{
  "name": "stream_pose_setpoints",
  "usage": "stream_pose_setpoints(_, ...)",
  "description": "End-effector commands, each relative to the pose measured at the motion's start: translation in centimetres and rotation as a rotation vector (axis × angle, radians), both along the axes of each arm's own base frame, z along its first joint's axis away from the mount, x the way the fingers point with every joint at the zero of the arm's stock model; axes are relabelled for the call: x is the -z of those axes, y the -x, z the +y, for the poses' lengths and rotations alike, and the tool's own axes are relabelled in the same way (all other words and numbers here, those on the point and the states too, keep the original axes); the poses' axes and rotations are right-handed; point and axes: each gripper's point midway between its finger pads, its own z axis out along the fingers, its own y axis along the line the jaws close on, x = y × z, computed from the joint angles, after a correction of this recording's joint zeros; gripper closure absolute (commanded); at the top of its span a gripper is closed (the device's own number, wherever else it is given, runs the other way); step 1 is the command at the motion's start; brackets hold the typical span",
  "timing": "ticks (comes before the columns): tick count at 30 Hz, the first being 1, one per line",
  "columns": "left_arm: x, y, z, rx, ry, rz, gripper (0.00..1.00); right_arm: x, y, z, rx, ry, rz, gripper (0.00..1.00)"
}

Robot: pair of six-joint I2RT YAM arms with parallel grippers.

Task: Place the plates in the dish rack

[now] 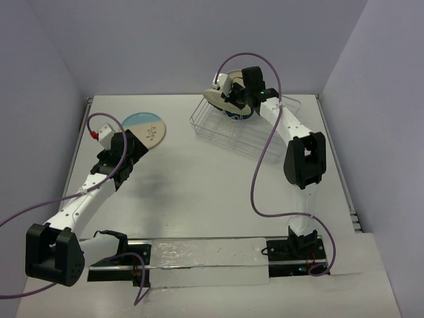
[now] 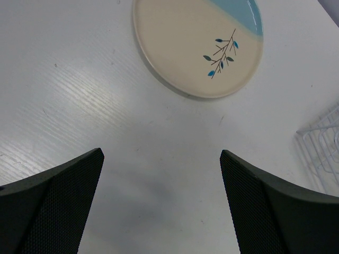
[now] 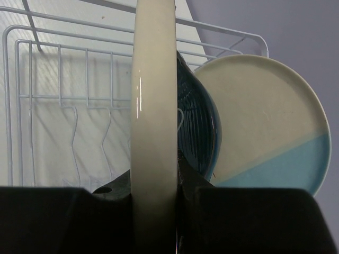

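Observation:
My right gripper [image 3: 154, 182] is shut on the plain cream plate [image 3: 153, 106], held on edge over the wire dish rack [image 3: 58, 69]; the pair also shows in the top view [image 1: 218, 101]. Just right of it a dark blue plate [image 3: 198, 127] and a cream-and-light-blue plate [image 3: 265, 127] stand in the rack [image 1: 228, 129]. The other cream-and-blue plate with a sprig [image 2: 198, 45] lies flat on the table at the far left [image 1: 147, 129]. My left gripper [image 2: 161, 174] is open and empty, hovering over bare table a little short of that plate.
Grey walls close in the white table [image 1: 199, 192] on the left, right and back. A corner of the rack [image 2: 323, 143] shows at the right edge of the left wrist view. Purple cables loop off both arms.

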Motion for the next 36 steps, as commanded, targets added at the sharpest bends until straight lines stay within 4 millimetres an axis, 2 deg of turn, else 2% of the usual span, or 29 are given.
stream_pose_setpoints(1,-2.1,-1.5,-0.2,0.007,0.01,-0.052,0.01,-6.0,-3.0,-0.8,0.022,-0.065,-0.2,0.97)
stream_pose_setpoints(6,-1.8,-1.8,-0.4,0.015,0.007,-0.046,0.01,-5.0,-3.5,-0.7,0.02,-0.084,-0.184,0.92)
stream_pose_setpoints(18,-1.6,-2.7,-1.0,0.043,0.013,-0.037,0.01,-5.0,-5.0,-0.9,-0.001,-0.125,-0.193,0.81)
stream_pose_setpoints(23,-1.5,-3.1,-1.3,0.055,0.015,-0.03,0.01,-4.2,-5.1,-1.0,-0.016,-0.114,-0.188,0.76)
stream_pose_setpoints(31,-1.3,-3.4,-1.6,0.067,0.017,-0.021,0.01,-3.2,-4.9,-1.3,-0.037,-0.099,-0.176,0.74)
stream_pose_setpoints(33,-1.3,-3.4,-1.6,0.067,0.017,-0.019,0.01,-3.0,-4.9,-1.4,-0.039,-0.097,-0.174,0.7)
stream_pose_setpoints(36,-1.3,-3.5,-1.5,0.065,0.017,-0.02,0.01,-2.6,-4.9,-1.4,-0.043,-0.091,-0.171,0.69)
